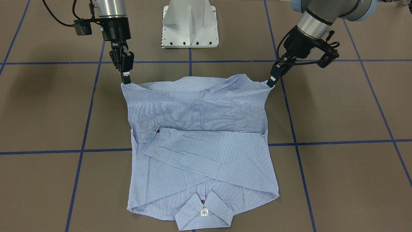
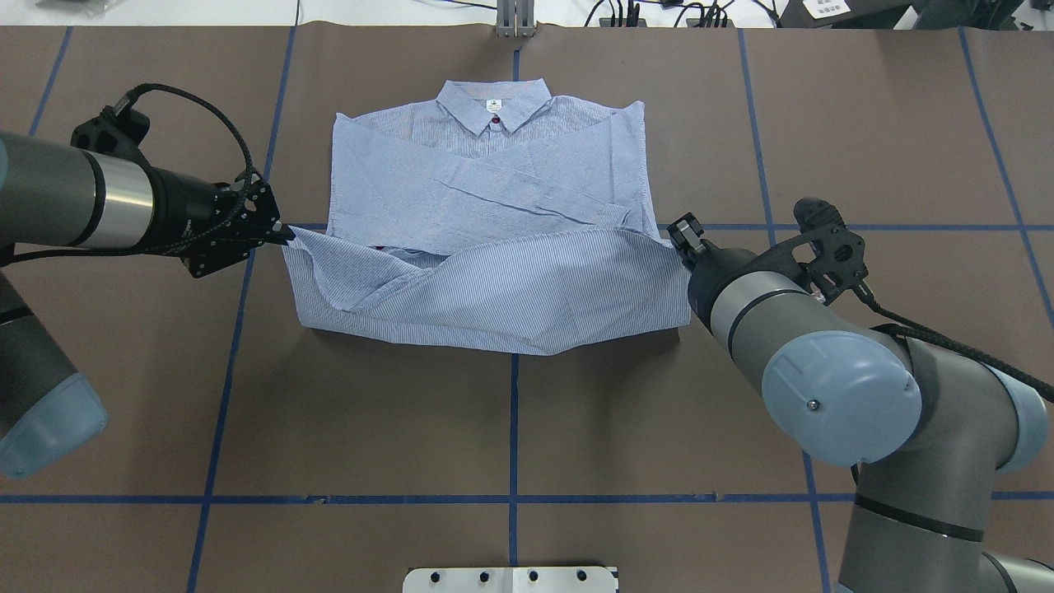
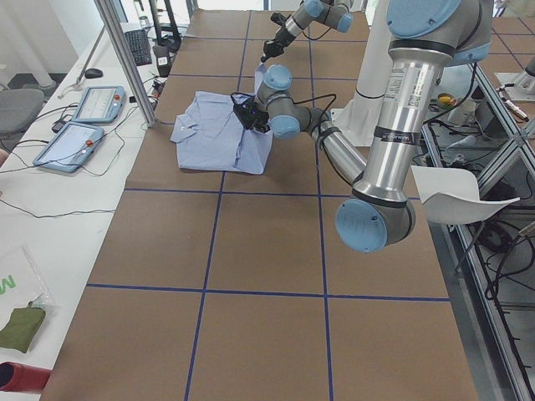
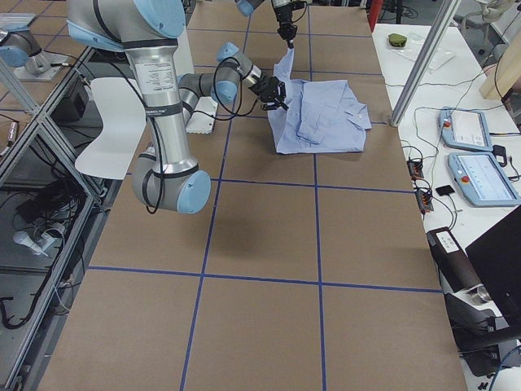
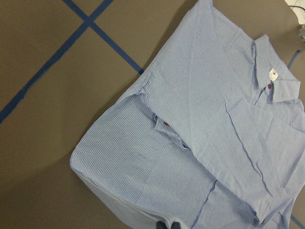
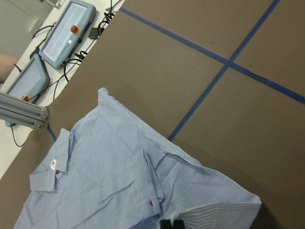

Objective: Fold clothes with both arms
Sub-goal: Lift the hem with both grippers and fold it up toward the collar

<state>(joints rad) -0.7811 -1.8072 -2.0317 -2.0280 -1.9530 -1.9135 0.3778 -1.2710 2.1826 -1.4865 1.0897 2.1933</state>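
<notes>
The left end effector (image 1: 271,83) and right end effector (image 1: 126,79) each clamp a hem corner of the shirt (image 1: 199,151), held raised on the pedestal (image 1: 190,25) side. The rest lies flat on the desk (image 1: 341,106). Judged light and limp; corners suit gripping.

No text legible; print on the neck label (image 1: 204,212) too small

Shirt (image 1: 199,161): soft woven cloth, finely striped, creased; table (image 1: 338,180): matt brown paper-like covering; left arm (image 1: 317,21): glossy silver metal tube.
</notes>
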